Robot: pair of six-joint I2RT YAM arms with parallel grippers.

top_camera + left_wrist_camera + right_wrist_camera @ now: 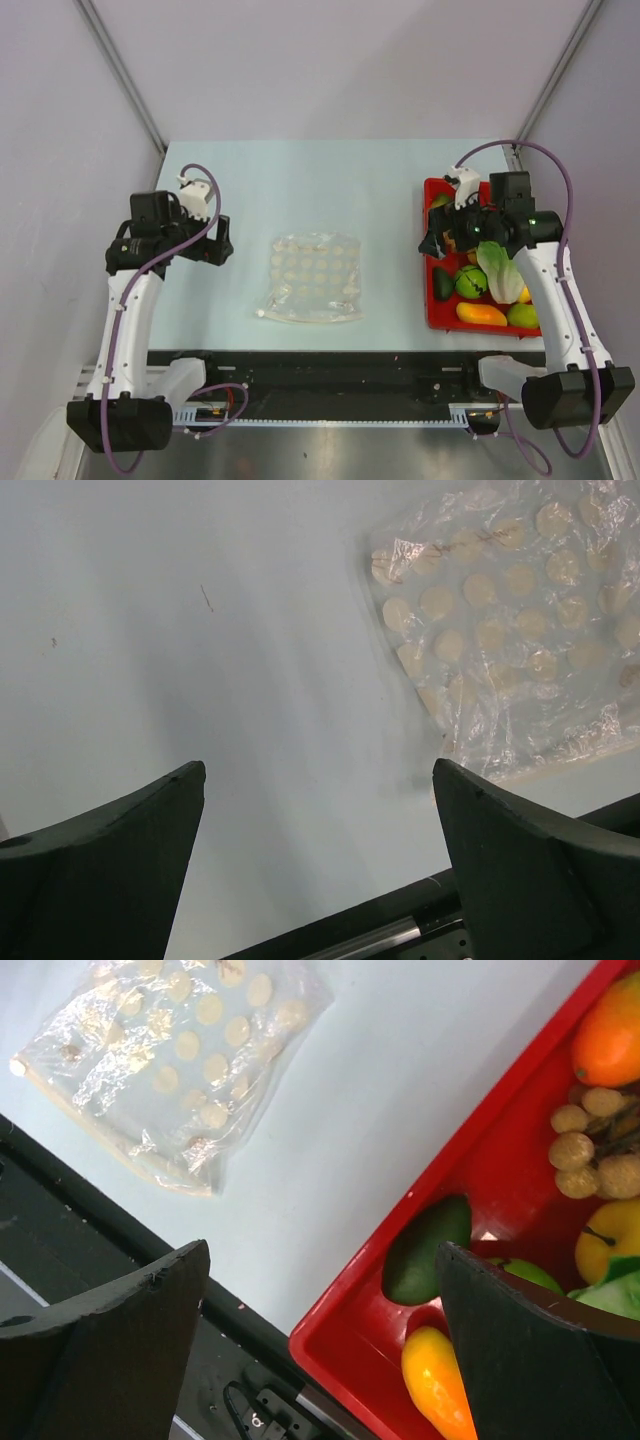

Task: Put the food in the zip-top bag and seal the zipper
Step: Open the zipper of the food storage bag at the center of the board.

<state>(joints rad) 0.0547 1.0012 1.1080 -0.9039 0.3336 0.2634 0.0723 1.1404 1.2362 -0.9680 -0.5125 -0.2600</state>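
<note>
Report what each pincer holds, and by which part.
Nothing. The left pincer stands open beside the clear dotted plastic bag; the right pincer stands open over the edge of the flat red tray.

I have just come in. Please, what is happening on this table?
The job is to pack toy food into a clear dotted bag, and nothing is held yet. Both pincers are open. The left pincer hangs over the table beside the bag, which lies flat in the middle and looks empty. The right pincer hangs over the edge of the red tray, where all the food lies.
</note>
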